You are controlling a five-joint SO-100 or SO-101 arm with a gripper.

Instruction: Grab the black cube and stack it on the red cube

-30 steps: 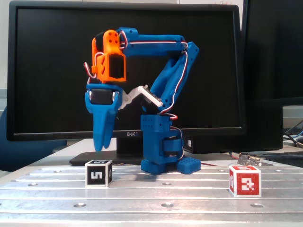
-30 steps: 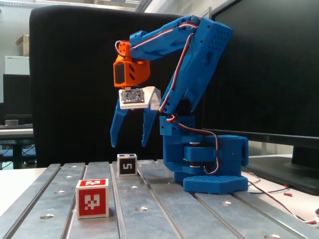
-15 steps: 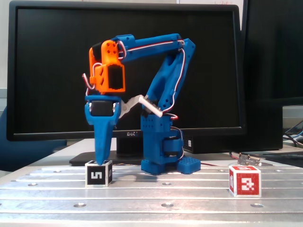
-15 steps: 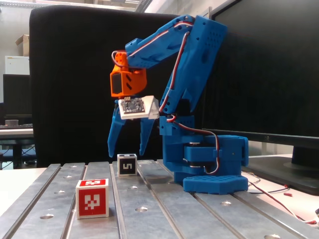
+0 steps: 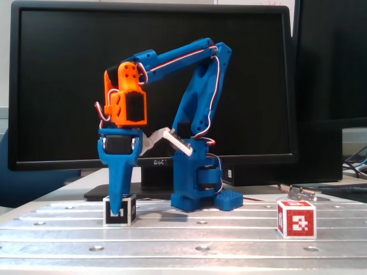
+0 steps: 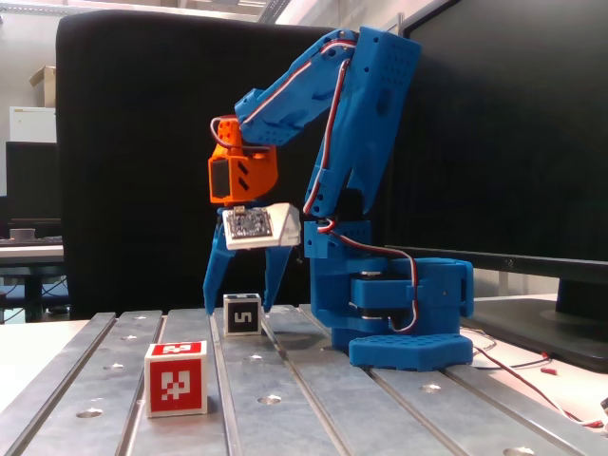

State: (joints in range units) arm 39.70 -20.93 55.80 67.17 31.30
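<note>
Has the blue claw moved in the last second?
Yes. The gripper came down toward the black cube, which stayed put; its open fingers now straddle it.

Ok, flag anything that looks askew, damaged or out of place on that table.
Nothing stands out. The small black-faced cube with white edges and the red-patterned cube with white edges both sit flat and apart on the slotted metal table. The blue claw hangs open, its fingers either side of the black-faced one.
</note>
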